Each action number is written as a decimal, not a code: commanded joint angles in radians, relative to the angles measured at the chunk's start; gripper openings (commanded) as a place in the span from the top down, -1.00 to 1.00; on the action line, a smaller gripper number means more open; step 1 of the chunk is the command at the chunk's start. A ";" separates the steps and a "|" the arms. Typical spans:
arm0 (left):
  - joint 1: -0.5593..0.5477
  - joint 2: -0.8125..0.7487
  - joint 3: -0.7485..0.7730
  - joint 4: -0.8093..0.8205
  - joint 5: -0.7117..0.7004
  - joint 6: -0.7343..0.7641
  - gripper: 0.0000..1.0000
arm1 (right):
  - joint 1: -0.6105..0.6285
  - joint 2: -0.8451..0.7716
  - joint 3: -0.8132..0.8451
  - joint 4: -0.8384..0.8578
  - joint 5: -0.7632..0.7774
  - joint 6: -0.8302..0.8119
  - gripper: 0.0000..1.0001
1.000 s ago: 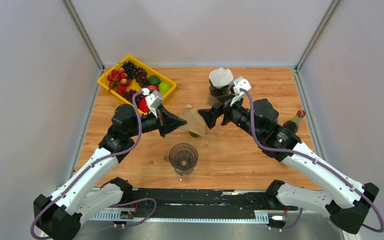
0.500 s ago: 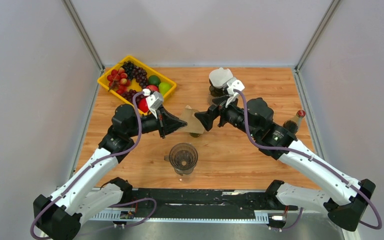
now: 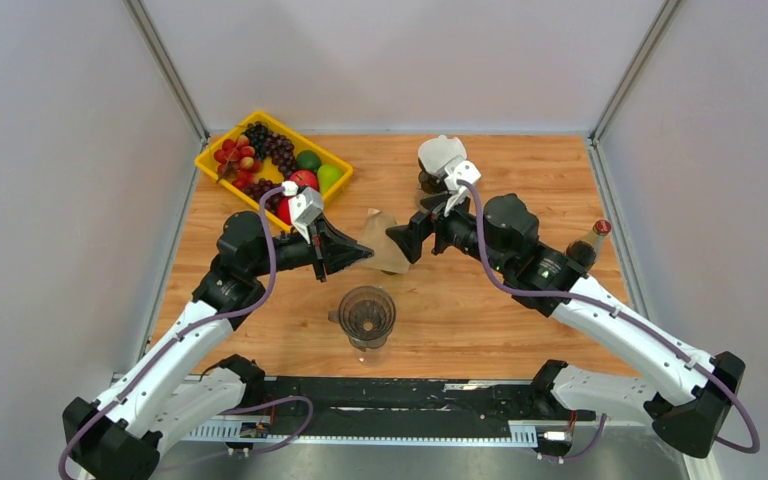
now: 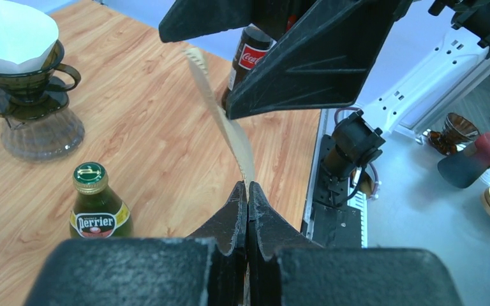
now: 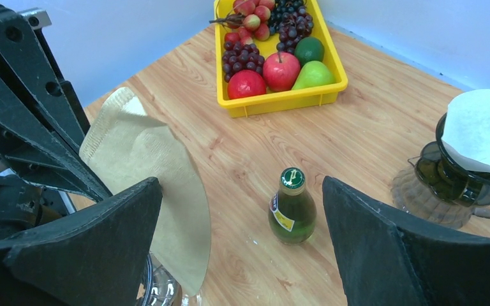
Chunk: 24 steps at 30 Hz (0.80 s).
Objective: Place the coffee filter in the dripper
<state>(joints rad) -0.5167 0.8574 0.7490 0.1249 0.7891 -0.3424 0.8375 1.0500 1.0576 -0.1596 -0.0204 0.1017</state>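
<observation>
Left fingers [image 4: 233, 217] pinched shut on tan paper coffee filter [image 5: 147, 166], just ahead of wide-spread right fingers [image 5: 102, 236]; green glass Perrier bottle [image 5: 292, 207] stands below them, empty smoky glass dripper [image 3: 366, 315] on wooden tabletop [image 3: 500, 320] to their near side.

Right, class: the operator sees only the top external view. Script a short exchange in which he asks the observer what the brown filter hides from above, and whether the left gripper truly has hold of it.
Operator: From above, the brown filter blocks my view. Is anything under it?
Observer: Yes. The right wrist view shows a green Perrier bottle standing upright on the table.
Operator: And is the left gripper really gripping the filter?
Observer: The left wrist view shows its fingers pressed shut on the filter's lower edge, with the paper rising from between them.
</observation>
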 commanded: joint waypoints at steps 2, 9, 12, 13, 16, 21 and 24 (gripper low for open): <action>-0.001 -0.020 0.000 0.036 0.016 0.028 1.00 | 0.002 -0.015 0.039 0.027 -0.051 -0.030 -0.99; -0.001 -0.014 0.002 0.018 -0.022 0.034 1.00 | 0.002 -0.130 0.009 0.028 0.048 -0.026 -1.00; -0.001 -0.002 0.006 0.019 -0.024 0.031 1.00 | 0.002 -0.152 0.007 0.036 0.085 -0.002 -1.00; -0.002 0.001 0.007 0.019 -0.024 0.030 1.00 | 0.002 -0.156 0.005 0.041 0.087 -0.002 -1.00; -0.002 0.009 0.010 0.021 -0.018 0.028 1.00 | 0.003 -0.155 0.001 0.048 0.096 -0.009 -1.00; 0.000 0.009 0.012 0.025 -0.002 0.026 1.00 | 0.002 -0.120 0.005 0.048 0.109 -0.039 -1.00; -0.001 0.006 0.013 0.024 0.004 0.028 1.00 | 0.003 -0.094 0.010 0.048 0.094 -0.058 -1.00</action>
<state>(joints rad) -0.5167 0.8696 0.7486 0.1234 0.7723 -0.3332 0.8375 0.9310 1.0573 -0.1421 0.0696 0.0757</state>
